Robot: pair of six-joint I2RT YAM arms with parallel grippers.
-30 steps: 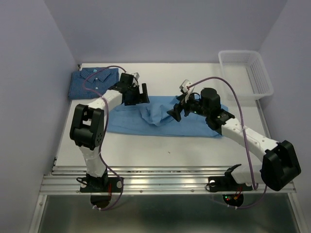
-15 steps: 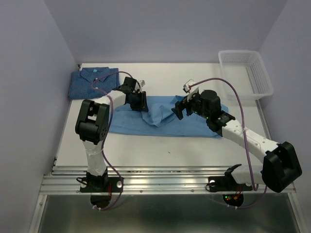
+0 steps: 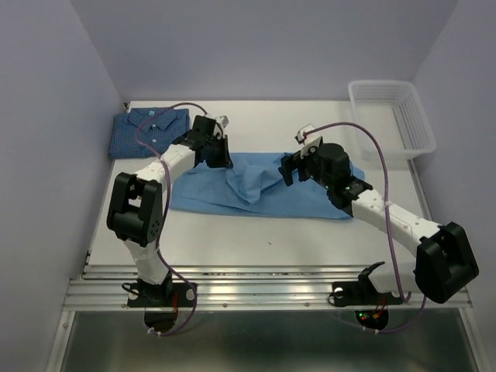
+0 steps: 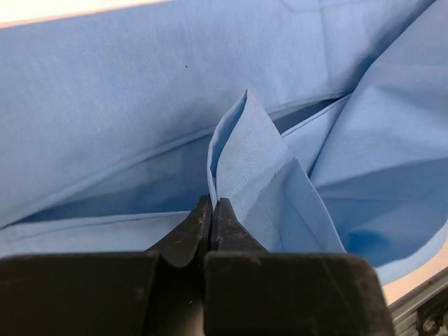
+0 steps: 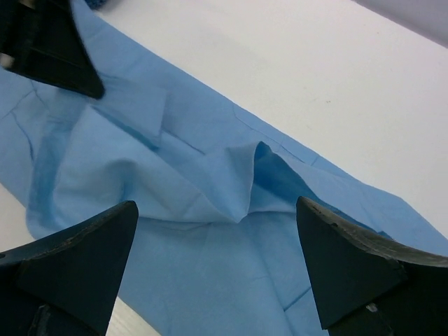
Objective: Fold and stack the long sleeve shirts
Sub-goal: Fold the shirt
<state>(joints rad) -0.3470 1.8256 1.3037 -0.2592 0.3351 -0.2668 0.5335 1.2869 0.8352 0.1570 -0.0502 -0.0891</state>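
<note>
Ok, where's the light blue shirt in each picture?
Top view: the light blue shirt lies across the middle of the picture.
Left wrist view: it fills nearly the whole picture.
Right wrist view: it covers the left and bottom.
Shared landmark: the left gripper, pinching a raised fold.

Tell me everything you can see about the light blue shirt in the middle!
The plain light sky-blue cloth shirt lies spread across the middle of the white table, mostly flat, with a wrinkled hump near its centre. It looks like thin, smooth fabric. The left tool is shut on a raised folded edge, pinching it into a peak. The right tool hangs open over another raised fold. The shirt's collar and buttons cannot be made out.
</note>
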